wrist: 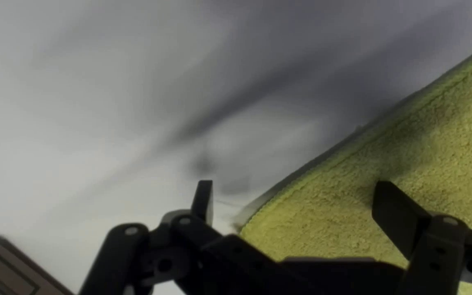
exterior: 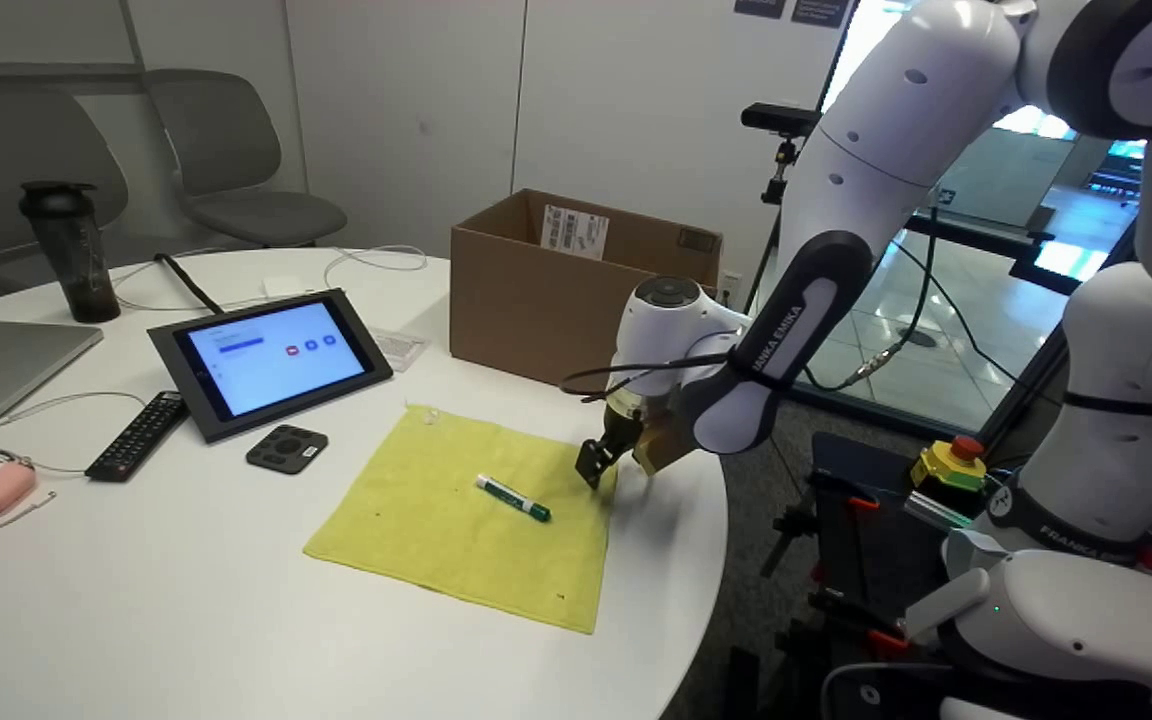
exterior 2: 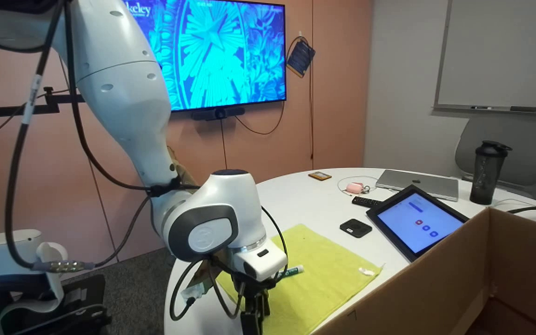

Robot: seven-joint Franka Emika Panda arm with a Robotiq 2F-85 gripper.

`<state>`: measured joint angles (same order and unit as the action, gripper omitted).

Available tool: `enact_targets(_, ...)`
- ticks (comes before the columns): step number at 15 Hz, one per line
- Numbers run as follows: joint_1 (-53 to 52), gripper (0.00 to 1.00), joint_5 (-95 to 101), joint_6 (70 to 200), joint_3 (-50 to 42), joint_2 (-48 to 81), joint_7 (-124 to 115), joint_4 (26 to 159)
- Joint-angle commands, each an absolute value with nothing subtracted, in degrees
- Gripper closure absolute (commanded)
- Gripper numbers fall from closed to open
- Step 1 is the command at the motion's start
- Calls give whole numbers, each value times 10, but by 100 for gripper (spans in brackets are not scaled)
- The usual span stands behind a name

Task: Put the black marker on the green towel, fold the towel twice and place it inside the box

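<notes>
The arm (exterior: 871, 165) slopes down to a bent wrist (exterior 2: 244, 204); below it, the gripper (wrist: 293, 184) points downward, and the wrist view shows its jaws well apart.

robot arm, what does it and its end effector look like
The arm is white with rounded, tubular segments and dark trim at the joints. Black cables with a metallic connector are strapped to it. Lettering, partly hidden, ends in "EMIKA". The end effector is black, with two blocky fingers.
</notes>
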<state>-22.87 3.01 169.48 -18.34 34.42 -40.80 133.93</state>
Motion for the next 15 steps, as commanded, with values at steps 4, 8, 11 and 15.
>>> enact_targets(4, -92, 0, -56, 1791, -55, 354, -321, 1348)
enact_targets(8, -11, 0, -100, 1813, 5, 363, -249, 1339)
enact_targets(11, 33, 0, -114, 1818, 32, 360, -210, 1337)
enact_targets(15, 66, 0, -120, 1817, 56, 364, -178, 1330)
